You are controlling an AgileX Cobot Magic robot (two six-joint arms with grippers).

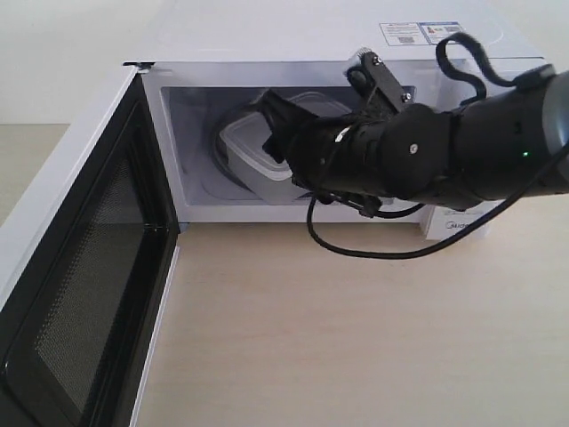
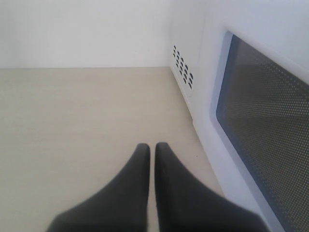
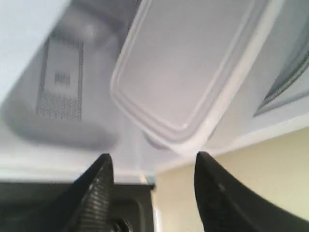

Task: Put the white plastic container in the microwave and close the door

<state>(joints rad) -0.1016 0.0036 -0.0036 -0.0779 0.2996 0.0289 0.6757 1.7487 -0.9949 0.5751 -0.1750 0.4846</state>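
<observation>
My right pincer [image 3: 153, 158] gapes empty, the white plastic container [image 3: 188, 67] loose at its twelve o'clock. My closed left pincer [image 2: 152, 147] sits nearer the door [image 2: 260, 121].

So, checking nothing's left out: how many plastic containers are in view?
1: the white plastic container is inside the microwave, in front of the right gripper. The arm could hide more.

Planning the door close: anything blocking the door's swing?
Yes. The right arm reaches through the microwave opening, its open end effector by the white plastic container inside. The door stands wide open; the arm crosses its closing path.
</observation>
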